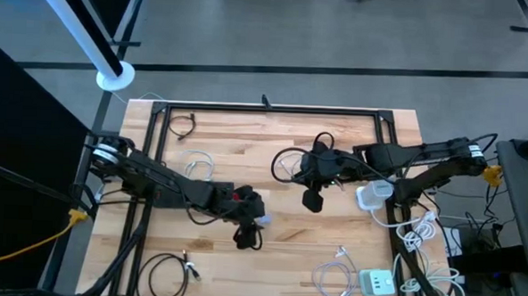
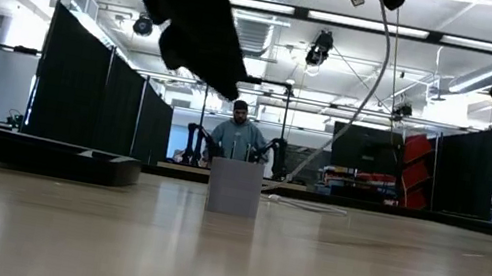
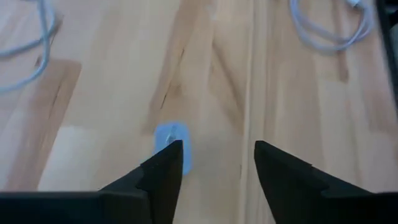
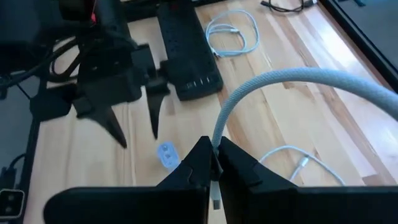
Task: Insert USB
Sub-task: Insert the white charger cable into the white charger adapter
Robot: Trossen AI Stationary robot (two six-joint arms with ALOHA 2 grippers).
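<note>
Right wrist view: right fingers (image 4: 213,163) pinch USB plug (image 4: 215,198) pointing tableward, left fingers (image 3: 211,163) spread

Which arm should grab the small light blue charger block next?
Left. Its open left gripper hangs right over the small light blue charger block on the wooden table, while the right gripper is shut on the grey USB cable.
</note>
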